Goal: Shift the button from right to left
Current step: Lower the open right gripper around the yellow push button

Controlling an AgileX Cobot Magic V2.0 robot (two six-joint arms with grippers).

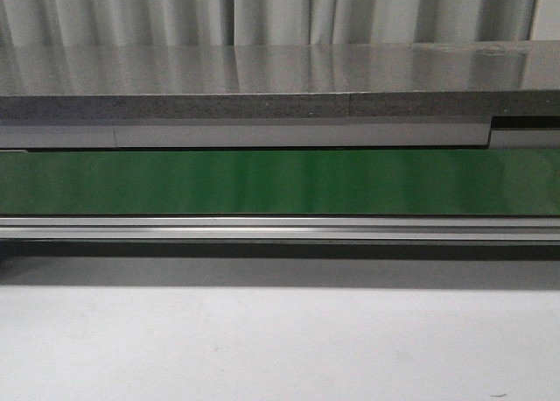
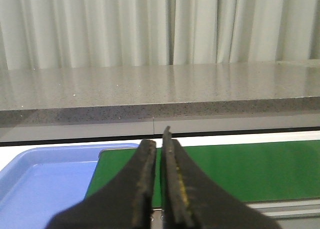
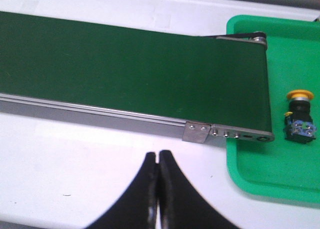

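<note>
Right gripper (image 3: 158, 161) jaws clenched, empty; left gripper (image 2: 160, 149) likewise. The button (image 3: 299, 116) lies at two o'clock; unopened jaws risk knocking it.

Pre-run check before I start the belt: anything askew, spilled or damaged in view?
Nothing stands out. The button sits in the green tray past the end of the green belt, which is bare and flat. The blue tray looks bare. Both grippers, left and right, are shut and empty.
</note>
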